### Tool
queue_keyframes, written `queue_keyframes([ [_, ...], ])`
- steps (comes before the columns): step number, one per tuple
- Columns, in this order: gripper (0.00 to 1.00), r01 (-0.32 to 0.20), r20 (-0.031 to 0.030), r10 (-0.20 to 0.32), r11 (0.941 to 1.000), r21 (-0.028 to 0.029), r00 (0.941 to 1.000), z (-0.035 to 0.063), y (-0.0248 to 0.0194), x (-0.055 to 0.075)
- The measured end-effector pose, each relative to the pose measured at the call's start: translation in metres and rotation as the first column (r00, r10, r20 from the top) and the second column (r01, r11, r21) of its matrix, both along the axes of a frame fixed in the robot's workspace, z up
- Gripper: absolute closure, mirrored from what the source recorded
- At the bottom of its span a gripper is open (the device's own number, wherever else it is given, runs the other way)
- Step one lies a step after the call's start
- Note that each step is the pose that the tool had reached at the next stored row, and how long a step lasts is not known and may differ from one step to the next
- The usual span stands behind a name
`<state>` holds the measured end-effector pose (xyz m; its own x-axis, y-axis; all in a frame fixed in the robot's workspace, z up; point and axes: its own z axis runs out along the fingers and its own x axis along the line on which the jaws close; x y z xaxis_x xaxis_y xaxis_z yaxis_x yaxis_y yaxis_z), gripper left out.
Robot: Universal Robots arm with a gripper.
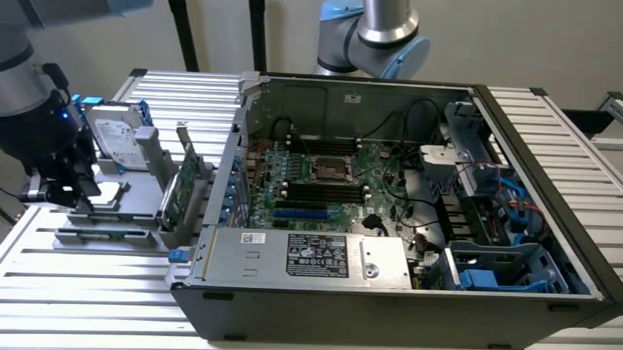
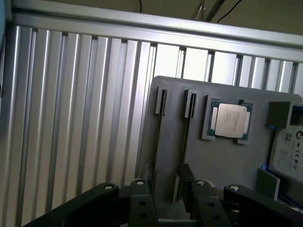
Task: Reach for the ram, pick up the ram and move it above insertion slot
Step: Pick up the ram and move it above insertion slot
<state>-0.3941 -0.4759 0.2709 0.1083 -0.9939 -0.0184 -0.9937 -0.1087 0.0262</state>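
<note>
The ram (image 1: 101, 234) is a thin green strip standing on edge in the front slot of a grey holder block (image 1: 146, 191), at the exterior view's left. My gripper (image 1: 70, 195) hangs just above that block, over the ram's end. In the wrist view the gripper (image 2: 171, 191) is open. Its black fingers (image 2: 141, 201) stand on either side of a narrow slot (image 2: 187, 124) in the block, and a dark edge (image 2: 186, 182) shows between them. The black memory slots (image 1: 326, 192) lie on the motherboard inside the open computer case (image 1: 389, 292).
The holder block also carries a hard drive (image 1: 115, 138), a CPU chip (image 2: 230, 120) and an upright green expansion card (image 1: 179, 195) between my gripper and the case. A second arm's joint (image 1: 384, 33) hangs behind the case. Ribbed aluminium table (image 2: 71, 123) surrounds everything.
</note>
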Motion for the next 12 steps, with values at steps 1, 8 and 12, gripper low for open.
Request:
queue_keyframes([
  [1,0.63,0.005,0.0,-0.005,1.0,0.0001,1.0,-0.0018,0.0,0.0],
  [8,0.63,0.043,0.0001,-0.043,0.9991,0.0001,0.9991,-0.0146,0.0,0.0],
  [12,0.63,0.057,0.0,-0.057,0.9984,0.0,0.9984,-0.0219,-0.0003,0.0],
])
